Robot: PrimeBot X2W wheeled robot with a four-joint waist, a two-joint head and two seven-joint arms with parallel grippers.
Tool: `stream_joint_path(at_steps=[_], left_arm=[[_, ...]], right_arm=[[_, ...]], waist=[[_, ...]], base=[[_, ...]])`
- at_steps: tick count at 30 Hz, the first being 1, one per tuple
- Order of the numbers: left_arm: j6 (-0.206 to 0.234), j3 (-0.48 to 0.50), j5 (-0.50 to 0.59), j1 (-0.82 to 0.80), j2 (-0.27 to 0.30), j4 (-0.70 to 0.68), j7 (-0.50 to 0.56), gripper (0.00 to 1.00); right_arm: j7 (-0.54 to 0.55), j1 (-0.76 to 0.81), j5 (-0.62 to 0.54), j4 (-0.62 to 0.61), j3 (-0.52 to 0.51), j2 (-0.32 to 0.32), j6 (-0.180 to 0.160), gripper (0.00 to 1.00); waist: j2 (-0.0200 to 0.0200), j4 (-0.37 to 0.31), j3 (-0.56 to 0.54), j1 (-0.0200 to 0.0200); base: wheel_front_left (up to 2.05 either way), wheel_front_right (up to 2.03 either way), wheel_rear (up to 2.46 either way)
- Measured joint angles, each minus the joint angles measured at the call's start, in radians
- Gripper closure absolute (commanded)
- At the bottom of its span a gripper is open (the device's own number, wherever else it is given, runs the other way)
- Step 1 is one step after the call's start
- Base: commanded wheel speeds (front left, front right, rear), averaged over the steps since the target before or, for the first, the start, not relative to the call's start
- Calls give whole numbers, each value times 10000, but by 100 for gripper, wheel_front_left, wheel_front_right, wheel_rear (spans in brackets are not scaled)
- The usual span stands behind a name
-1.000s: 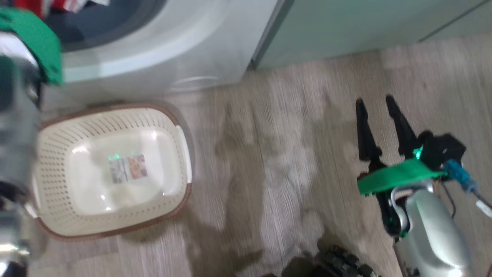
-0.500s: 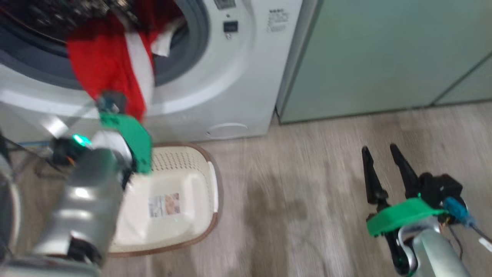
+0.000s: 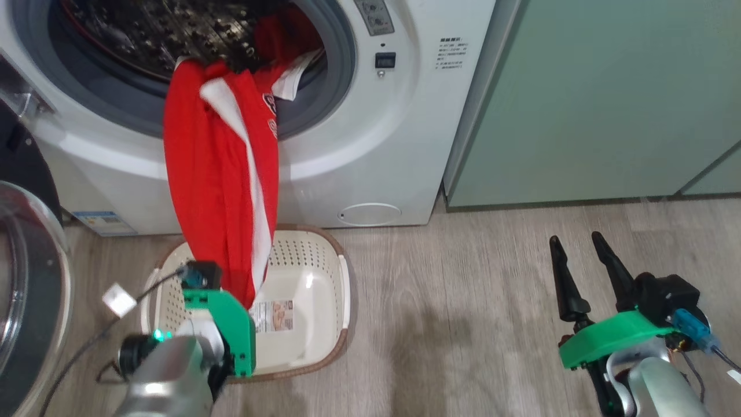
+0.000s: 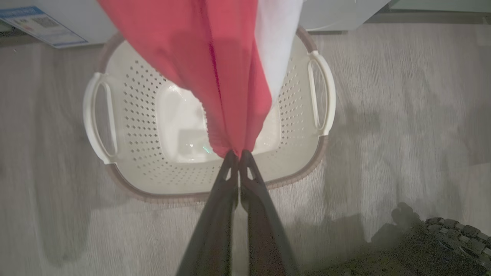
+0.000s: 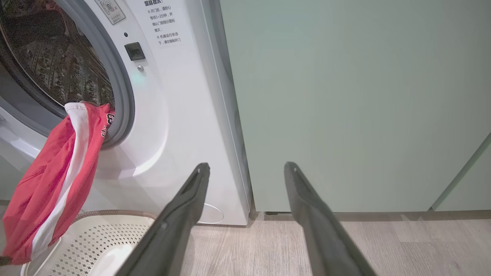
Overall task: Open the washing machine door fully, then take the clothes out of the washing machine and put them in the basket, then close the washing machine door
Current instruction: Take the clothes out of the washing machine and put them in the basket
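Note:
The washing machine (image 3: 405, 116) stands with its door (image 3: 26, 289) swung open at the left edge, the steel drum (image 3: 145, 29) exposed. One of the red clothes (image 3: 214, 174), with a white stripe, hangs stretched from the drum's mouth down over the cream basket (image 3: 324, 260) on the floor. My left gripper (image 4: 238, 154) is shut on the garment's lower tip, well above the basket (image 4: 145, 115) floor. More red fabric lies in the drum behind it. Off to the right, above the floor, my right gripper (image 3: 574, 238) is open and empty, facing the machine's right edge (image 5: 246, 166).
Pale green cabinets (image 3: 608, 98) stand right of the machine. Wood-look floor (image 3: 463, 318) stretches between the basket and my right arm. A dark treaded wheel (image 4: 441, 237) of my base lies on my side of the basket, to the right.
The head camera has tilted up, shifting the whole picture. My left gripper has drawn back from the drum to over the basket, pulling the red garment out with it. The right arm is still.

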Motion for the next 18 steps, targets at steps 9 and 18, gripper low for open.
stream_joint_path(at_steps=[9,18], left_arm=[[0,-161,-978,565,-25,117,1141,100],[213,46,-1417,536,228,153,1204,100]], right_arm=[[0,-177,0,-109,-100,-161,0,0],[0,-546,-33,-328,-328,-222,0,0]], waist=[[0,-235,793,0],[0,-487,1797,0]], base=[[0,0,0],[0,0,0]])
